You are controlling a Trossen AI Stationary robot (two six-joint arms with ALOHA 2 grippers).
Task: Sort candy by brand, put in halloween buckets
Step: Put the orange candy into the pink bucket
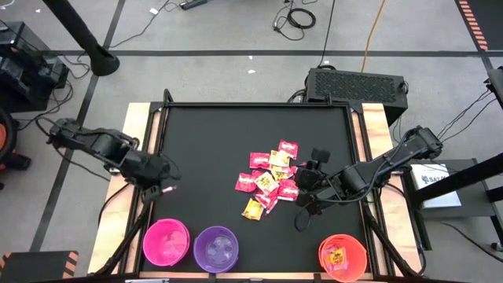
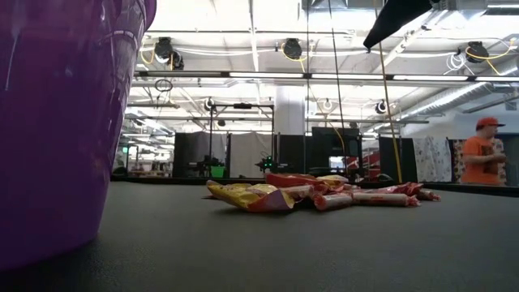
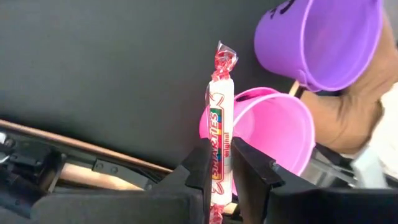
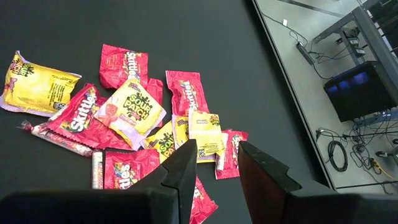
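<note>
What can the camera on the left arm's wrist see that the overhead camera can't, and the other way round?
Only the left wrist view shows what the left tool holds: a Smarties roll clamped upright between its fingers. Only the high view shows the whole table: the candy pile in the middle, the right tool open beside it, and the orange bucket with a yellow packet inside. Both show the pink bucket and the purple bucket side by side, and the black tabletop.
</note>
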